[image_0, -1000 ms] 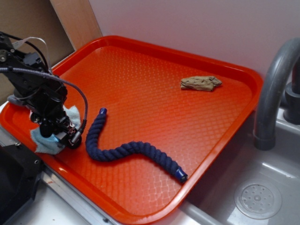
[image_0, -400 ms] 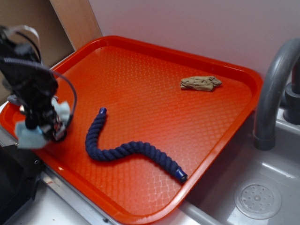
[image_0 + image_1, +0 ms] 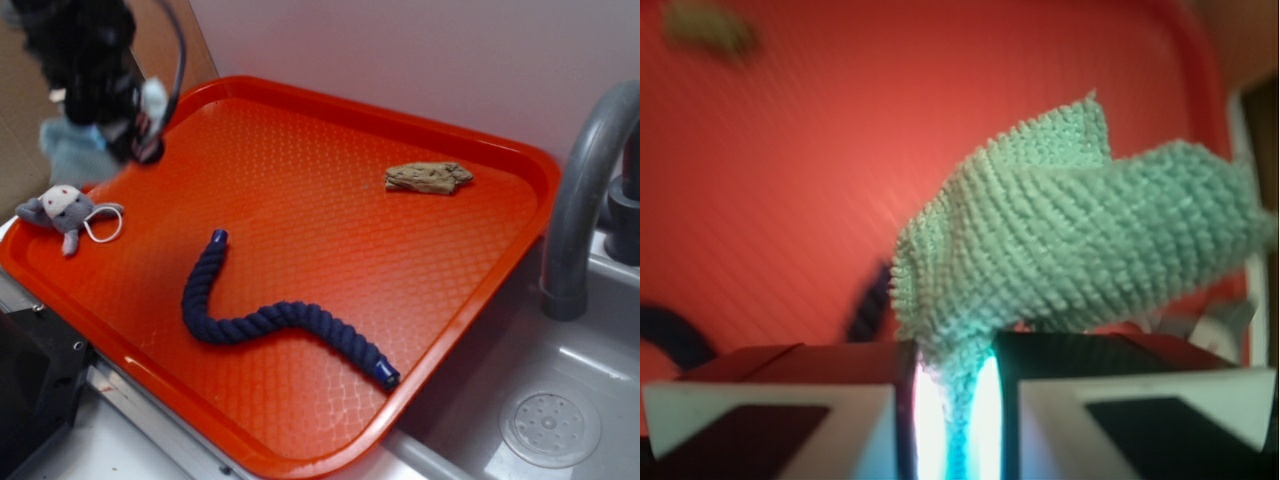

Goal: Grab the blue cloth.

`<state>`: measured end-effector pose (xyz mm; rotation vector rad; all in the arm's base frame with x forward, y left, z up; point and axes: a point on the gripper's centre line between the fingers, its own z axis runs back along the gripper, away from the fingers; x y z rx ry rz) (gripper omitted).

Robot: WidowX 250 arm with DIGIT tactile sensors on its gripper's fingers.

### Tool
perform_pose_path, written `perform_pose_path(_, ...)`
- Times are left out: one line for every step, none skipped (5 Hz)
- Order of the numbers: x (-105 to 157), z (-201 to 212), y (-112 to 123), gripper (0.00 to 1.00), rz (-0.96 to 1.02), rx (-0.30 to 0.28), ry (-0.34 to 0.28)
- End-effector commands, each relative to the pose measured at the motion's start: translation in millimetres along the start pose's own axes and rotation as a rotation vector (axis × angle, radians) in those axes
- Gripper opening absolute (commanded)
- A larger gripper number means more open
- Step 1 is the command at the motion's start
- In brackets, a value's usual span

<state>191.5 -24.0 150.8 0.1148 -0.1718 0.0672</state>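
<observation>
The blue cloth [image 3: 1080, 230], pale and knitted, hangs pinched between my gripper's [image 3: 954, 400] two fingers and fills the right half of the wrist view. In the exterior view my gripper [image 3: 120, 125] is raised at the upper left, above the far left edge of the orange tray [image 3: 330, 110]. The cloth [image 3: 72, 150] shows there as a blurred pale patch on the gripper's left side.
A grey plush mouse [image 3: 62, 212] lies at the tray's left edge, below the gripper. A dark navy rope [image 3: 270, 318] curves across the tray's front. A brown crumpled piece [image 3: 428, 177] lies at the back right. A sink and grey faucet [image 3: 585, 190] stand to the right.
My gripper has risen from the tray's front left corner up and back, carrying the cloth off the surface. The grey mouse it had covered is uncovered.
</observation>
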Motion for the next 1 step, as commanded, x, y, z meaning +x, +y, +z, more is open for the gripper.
perform_pose_path(28.2, 109.9, 7.4, 0.00, -0.009, -0.095, -0.020)
